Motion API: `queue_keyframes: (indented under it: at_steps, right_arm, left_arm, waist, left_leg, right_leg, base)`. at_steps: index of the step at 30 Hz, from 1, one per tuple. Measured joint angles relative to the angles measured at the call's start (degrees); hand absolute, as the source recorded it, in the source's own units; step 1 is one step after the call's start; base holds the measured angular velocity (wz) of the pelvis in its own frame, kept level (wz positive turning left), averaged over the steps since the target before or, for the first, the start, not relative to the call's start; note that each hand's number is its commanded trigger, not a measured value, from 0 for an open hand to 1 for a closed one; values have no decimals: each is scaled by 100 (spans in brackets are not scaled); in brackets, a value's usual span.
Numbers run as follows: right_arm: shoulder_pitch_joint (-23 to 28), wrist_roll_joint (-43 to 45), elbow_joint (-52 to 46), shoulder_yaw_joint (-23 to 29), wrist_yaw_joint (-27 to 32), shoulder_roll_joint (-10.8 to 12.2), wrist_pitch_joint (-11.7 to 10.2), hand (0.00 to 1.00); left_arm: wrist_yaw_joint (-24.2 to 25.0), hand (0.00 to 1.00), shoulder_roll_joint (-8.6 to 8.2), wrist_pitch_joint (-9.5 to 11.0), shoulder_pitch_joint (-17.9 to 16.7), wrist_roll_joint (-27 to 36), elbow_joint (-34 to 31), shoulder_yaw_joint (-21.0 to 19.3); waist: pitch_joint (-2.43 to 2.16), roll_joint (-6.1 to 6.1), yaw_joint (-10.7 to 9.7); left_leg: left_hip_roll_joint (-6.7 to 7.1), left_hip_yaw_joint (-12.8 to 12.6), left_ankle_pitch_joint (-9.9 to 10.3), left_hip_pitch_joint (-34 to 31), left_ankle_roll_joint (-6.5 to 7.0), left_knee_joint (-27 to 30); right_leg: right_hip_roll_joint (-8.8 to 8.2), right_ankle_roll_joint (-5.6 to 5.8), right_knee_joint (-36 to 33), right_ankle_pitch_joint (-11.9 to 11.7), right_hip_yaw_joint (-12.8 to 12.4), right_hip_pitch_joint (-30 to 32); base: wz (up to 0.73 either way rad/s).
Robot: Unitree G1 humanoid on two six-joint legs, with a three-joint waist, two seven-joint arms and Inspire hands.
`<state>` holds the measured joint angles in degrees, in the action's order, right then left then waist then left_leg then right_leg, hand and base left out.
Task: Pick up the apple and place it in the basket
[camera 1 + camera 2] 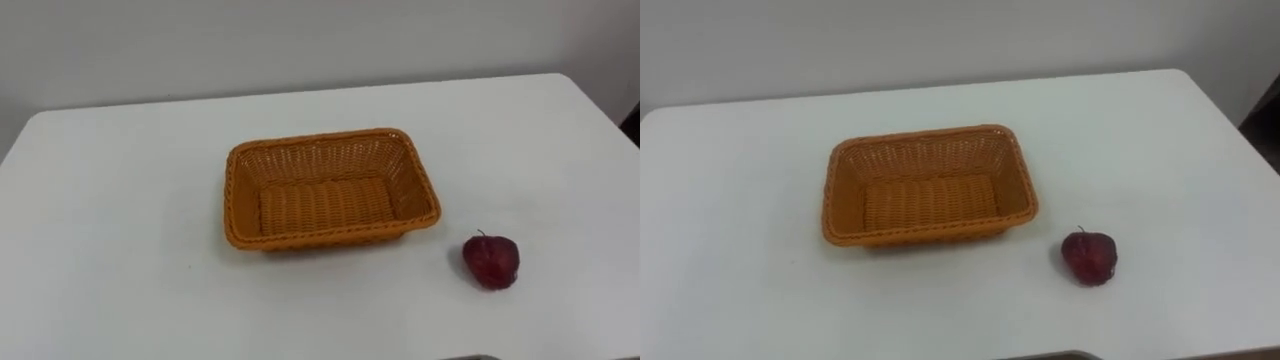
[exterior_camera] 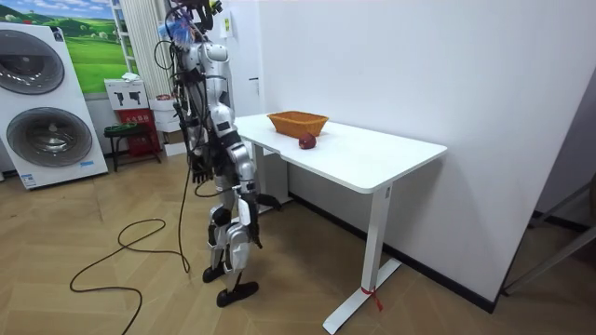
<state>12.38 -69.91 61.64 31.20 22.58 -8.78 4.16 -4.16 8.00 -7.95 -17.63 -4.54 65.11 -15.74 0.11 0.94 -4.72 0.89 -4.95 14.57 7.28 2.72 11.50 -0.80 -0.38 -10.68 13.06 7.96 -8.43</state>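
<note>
White table (image 1: 120, 200) fills our view. The apple (image 1: 490, 261) lies on it, near the right side of the empty woven basket (image 1: 320, 205), not touching it. The robot stands at the table's long side, a hand (image 2: 198, 173) hanging low. We cannot tell which hand, but both are open.

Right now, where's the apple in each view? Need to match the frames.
Left eye view: apple at lower right, on the white table, right of the basket's near corner.
Right eye view: apple lower right of centre, on the same side of the basket.
Room view: apple upper middle, on the table, just below the basket.
Shared landmark: the orange woven basket.
</note>
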Motion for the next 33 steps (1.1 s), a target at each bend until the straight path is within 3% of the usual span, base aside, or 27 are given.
queue_keyframes:
  at_steps: [2,8,13,19,26,33]
  right_arm:
    - [-11,-127,-146,142,190,1,-195,0]
    - [-12,282,-1352,209,1129,-2,-625,0]
    - [1,1979,-3258,-73,2341,0,-1025,0]
    - [5,4071,-4178,-368,3519,11,-1127,0]
    - [7,6585,-5422,-1281,3733,-14,-1436,0]
    - [172,6835,-5561,-2044,3170,-19,-1476,0]
  left_arm:
    - [-11,0,40,99,-16,12,-3,0]
    - [-18,0,95,360,-124,54,-152,13]
    - [-108,0,110,548,-97,54,-117,126]
    - [-209,0,119,582,-81,-2,-94,167]
    - [-266,0,156,692,43,-16,38,541]
    - [-268,0,166,665,43,49,125,705]
  waist:
    - [-24,66,0]
    - [-19,160,30]
    - [-18,178,46]
    - [-25,101,215]
    - [-16,56,380]
    - [-22,24,517]
  left_leg:
    - [-1,-2,-1,-1,-1,3]
    - [39,-43,-4,-53,-1,46]
    - [38,-43,-6,-253,3,129]
    - [38,-45,-9,-371,9,125]
    - [22,-58,-30,-378,2,126]
    - [-11,-72,-30,-378,1,94]
  right_leg:
    - [1,-2,-1,1,-10,2]
    - [6,-1,-1,2,-81,59]
    - [9,4,-100,-1,-123,242]
    - [4,2,-134,-6,-88,381]
    - [10,-4,-202,-9,-96,462]
    - [12,-12,-192,-14,-97,446]
  base:
    - [0]
    - [-4]
    - [0]
    - [-1]
    - [-2]
    - [0]
